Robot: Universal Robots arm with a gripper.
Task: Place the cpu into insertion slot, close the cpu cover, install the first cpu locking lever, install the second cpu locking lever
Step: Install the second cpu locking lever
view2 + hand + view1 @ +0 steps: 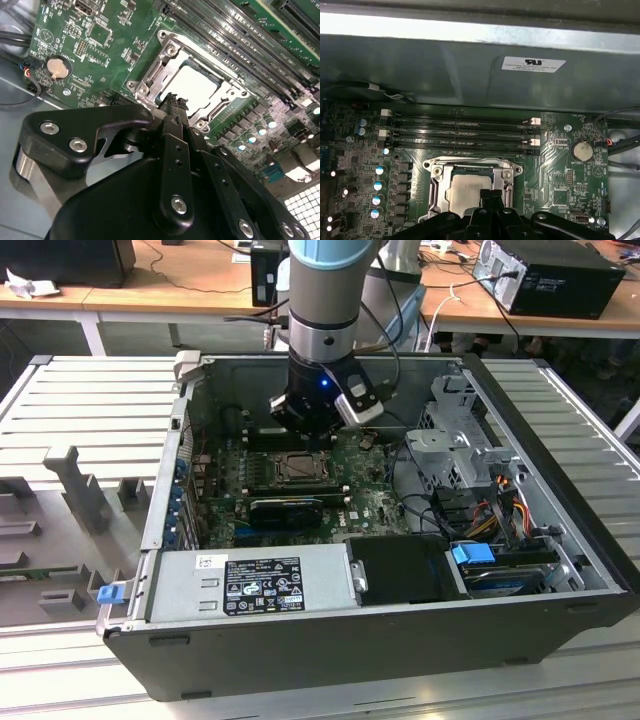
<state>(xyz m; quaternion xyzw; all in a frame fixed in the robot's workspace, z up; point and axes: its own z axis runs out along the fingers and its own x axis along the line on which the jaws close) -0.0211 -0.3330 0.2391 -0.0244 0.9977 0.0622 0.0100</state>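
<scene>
Over the slot's near edge: the hand (172, 102) is seen hanging inside the case (400, 640), tips drawn narrow, pressed together with nothing between them.
Cpu: the cpu (192, 87) is seated flat in the slot (470, 161), its silver top showing square through the window.
Cover: the cover (440, 185) is judged to be down over the chip; its frame is seen lying level where it shows in both wrist views.
Step in hand: a locking lever is judged to be the work now, as chip and cover look done. The levers cannot be told from the frame's bright edges.
Contact: the tips are seen just at the frame's rim in the second wrist view; whether they touch it cannot be told.
How it is best done: the push should be kept on the lever's bar alone, low and along the frame's side. The tips should be held closed so that a single blunt point is offered.
Care: the chip's top and the board (100, 65) beside the slot should be stayed off.
Watch for: the memory slots (460, 132) lie near on two opposite sides, so any sweep should be kept short.
Bench: the case is carried on the slatted bench (80, 400).
</scene>
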